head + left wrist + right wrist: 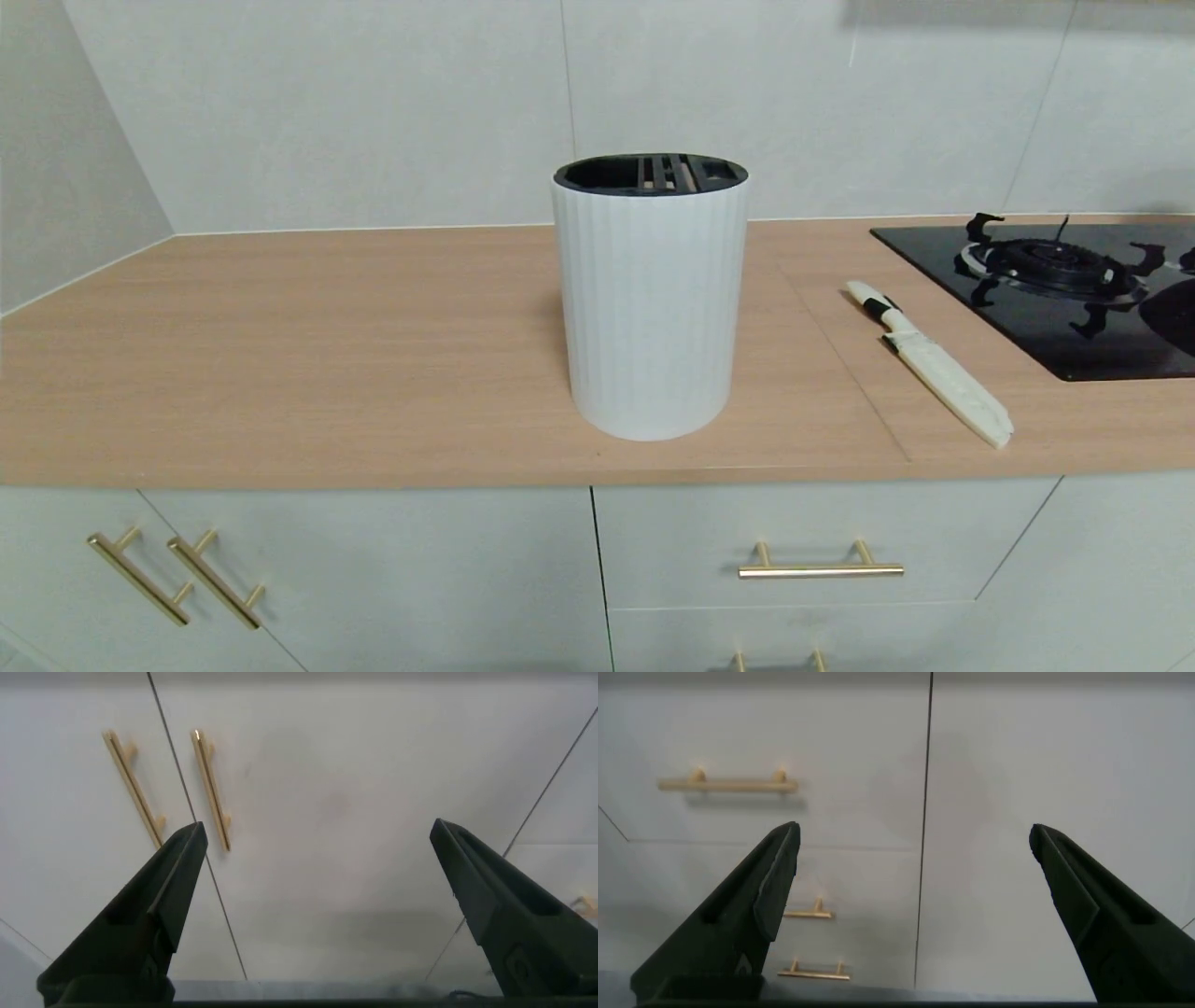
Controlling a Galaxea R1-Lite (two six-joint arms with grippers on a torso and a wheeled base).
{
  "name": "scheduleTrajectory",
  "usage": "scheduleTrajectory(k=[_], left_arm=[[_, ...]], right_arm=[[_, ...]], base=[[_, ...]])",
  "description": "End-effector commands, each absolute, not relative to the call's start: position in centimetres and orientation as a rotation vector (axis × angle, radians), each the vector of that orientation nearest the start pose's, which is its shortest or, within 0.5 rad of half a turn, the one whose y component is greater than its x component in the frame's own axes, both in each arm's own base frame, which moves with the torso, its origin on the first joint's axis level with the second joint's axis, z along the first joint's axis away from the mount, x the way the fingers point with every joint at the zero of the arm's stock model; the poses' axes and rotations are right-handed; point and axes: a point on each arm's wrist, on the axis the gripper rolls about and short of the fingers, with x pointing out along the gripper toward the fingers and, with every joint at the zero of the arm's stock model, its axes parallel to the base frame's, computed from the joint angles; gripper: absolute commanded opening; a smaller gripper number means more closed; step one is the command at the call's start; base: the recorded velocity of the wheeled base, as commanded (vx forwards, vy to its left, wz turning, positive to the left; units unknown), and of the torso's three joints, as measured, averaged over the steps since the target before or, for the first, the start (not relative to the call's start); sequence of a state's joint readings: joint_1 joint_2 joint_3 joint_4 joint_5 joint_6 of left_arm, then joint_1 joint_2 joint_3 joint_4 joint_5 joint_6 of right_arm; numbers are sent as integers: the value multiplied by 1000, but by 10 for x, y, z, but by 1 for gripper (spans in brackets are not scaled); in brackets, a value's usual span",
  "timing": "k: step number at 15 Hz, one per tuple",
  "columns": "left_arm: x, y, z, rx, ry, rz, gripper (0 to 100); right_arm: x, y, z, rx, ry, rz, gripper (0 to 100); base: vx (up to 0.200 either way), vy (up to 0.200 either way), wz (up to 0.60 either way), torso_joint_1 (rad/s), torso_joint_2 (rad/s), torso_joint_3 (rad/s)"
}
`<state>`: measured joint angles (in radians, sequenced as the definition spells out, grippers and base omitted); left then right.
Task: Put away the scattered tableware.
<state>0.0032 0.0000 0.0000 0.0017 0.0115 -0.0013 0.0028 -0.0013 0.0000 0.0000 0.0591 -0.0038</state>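
A tall white ribbed holder (651, 303) with a black slotted top stands upright in the middle of the wooden counter (280, 355). To its right a white knife (930, 362) with a black band on its handle lies flat, blade toward the counter's front edge. My left gripper (318, 831) is open, facing the white cabinet fronts below the counter, with nothing between its fingers. My right gripper (915, 831) is also open and empty, facing cabinet doors and drawers.
A black gas hob (1055, 280) with a burner grate sits at the counter's right end, close to the knife. White tiled walls close the back and left. Gold bar handles (822, 567) are mounted on the cabinets and drawers below.
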Motion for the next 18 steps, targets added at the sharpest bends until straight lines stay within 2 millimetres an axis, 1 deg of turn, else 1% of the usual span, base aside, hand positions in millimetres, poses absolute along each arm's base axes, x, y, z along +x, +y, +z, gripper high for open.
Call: scheduleTrajectory(k=[1,8,18], left_arm=[[-23,0,75,-2,3,15,100],[-23,0,75,-2,2,15,100],[-23,0,75,-2,2,15,100]], right_arm=[[-23,1,75,-5,0,63,100],[-23,1,75,-5,0,63,100],[-23,1,75,-5,0,63,100]], base=[[0,0,0,173,-461,-290],[0,0,0,202,-483,-281],[0,0,0,247,-535,-295]])
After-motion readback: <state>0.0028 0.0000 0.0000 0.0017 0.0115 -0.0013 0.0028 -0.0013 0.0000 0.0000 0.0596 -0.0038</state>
